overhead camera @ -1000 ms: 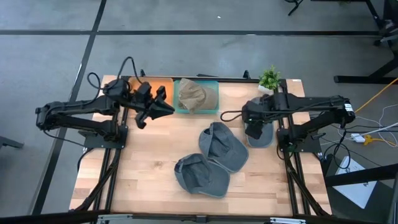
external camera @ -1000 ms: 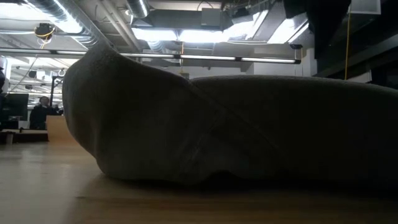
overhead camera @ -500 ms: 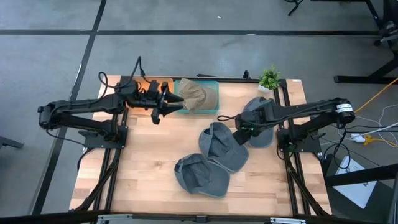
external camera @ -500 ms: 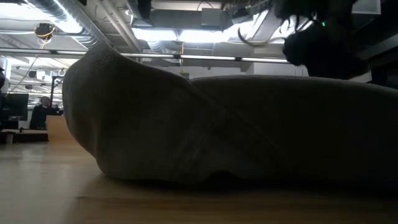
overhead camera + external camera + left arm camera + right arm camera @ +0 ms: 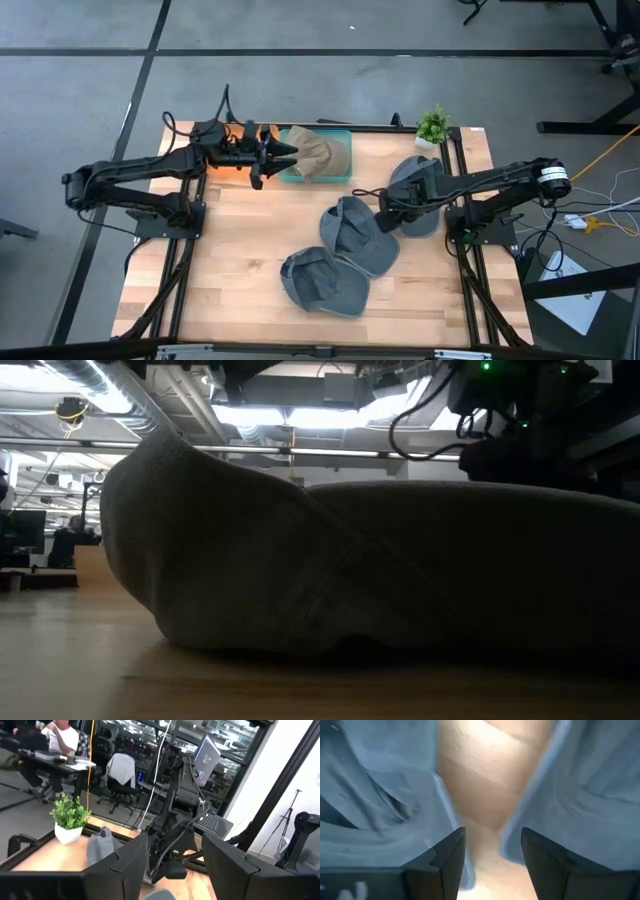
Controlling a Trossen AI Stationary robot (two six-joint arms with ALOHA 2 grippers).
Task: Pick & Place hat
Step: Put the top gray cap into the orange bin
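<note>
the wooden worktop (image 5: pixel 240 260) carries three grey hats and a teal bin (image 5: pixel 345 160) at its far edge. the front grey hat (image 5: pixel 322 283) lies nearest the front edge, touching the middle grey hat (image 5: pixel 358 235) just behind it. in the low view one grey hat fills nearly the whole pic, prob. the front one, but i cannot tell for sure. the third grey hat (image 5: pixel 418 205) lies near the right side, partly under the right arm. a tan hat (image 5: pixel 310 152) sits inside the teal bin. beside the bin, on its left, there is an orange bin (image 5: pixel 228 168), mostly covered by the left arm. a small potted plant (image 5: pixel 433 126) stands at the far right corner.

left pincer (image 5: pixel 287 153) is high above the left part of the teal bin, pointing level; fingers apart, nothing between them in the left wrist view.

right pincer (image 5: pixel 384 207) is low over the worktop between the middle and third grey hats; fingers apart, w/ bare wood and hat cloth on both sides in the right wrist view, holding nothing.
</note>
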